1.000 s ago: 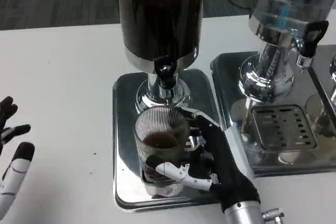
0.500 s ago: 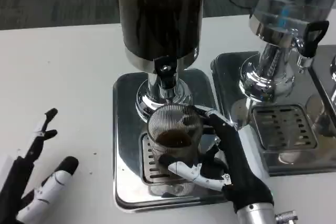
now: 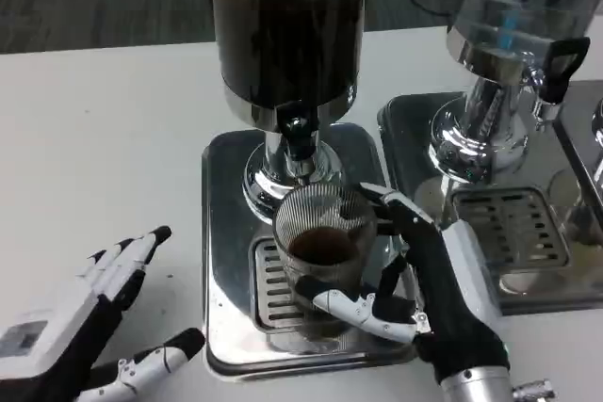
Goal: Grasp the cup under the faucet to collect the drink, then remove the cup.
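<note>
A ribbed clear glass cup [image 3: 322,244] with dark drink in it stands over the drip grate [image 3: 270,285], just in front of the black faucet tap [image 3: 299,136] of the dark drink dispenser [image 3: 287,35]. My right hand [image 3: 424,289] grips the cup from the right, thumb across its front and fingers behind it. At the lower left, my left hand [image 3: 89,327] hovers over the white table with its fingers spread and nothing in it, apart from the dispenser's steel tray [image 3: 226,233].
A second steel dispenser [image 3: 499,63] with its own tap [image 3: 556,68] and drip grate [image 3: 509,225] stands close on the right, beside my right wrist. Bare white table [image 3: 104,157] stretches to the left of the dark dispenser.
My right hand has shifted the cup to the right and a little back on the grate. My left hand has come in from the left edge towards the tray and opened its fingers.
</note>
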### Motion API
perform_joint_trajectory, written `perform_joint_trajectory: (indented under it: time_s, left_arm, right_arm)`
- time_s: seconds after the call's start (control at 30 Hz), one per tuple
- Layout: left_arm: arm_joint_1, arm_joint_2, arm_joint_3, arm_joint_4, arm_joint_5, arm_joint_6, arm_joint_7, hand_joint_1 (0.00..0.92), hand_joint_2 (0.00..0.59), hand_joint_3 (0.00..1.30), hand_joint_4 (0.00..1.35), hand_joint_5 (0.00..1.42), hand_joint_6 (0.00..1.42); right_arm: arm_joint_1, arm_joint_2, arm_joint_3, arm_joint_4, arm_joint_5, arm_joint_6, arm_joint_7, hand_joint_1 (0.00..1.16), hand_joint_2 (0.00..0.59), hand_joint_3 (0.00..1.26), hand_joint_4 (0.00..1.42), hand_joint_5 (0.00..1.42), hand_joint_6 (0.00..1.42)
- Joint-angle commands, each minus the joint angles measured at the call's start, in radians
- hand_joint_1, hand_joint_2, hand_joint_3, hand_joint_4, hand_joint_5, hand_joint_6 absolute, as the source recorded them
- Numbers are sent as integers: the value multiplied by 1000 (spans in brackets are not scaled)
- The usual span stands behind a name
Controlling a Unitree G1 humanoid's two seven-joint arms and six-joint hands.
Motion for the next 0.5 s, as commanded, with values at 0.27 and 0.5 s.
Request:
perform_joint_trajectory:
  time_s: [0.27, 0.5]
  left_arm:
    - [68, 58, -40, -51, 100, -17, 109, 0, 159, 0, 0, 0, 0]
    - [87, 77, -55, -47, 123, -38, 153, 0, 157, 0, 0, 0, 0]
  right_arm:
    - [42, -31, -27, -82, 30, -36, 36, 919, 180, 460, 575, 717, 1101]
    - [86, -32, -28, -144, 41, -31, 47, 920, 179, 466, 580, 726, 1111]
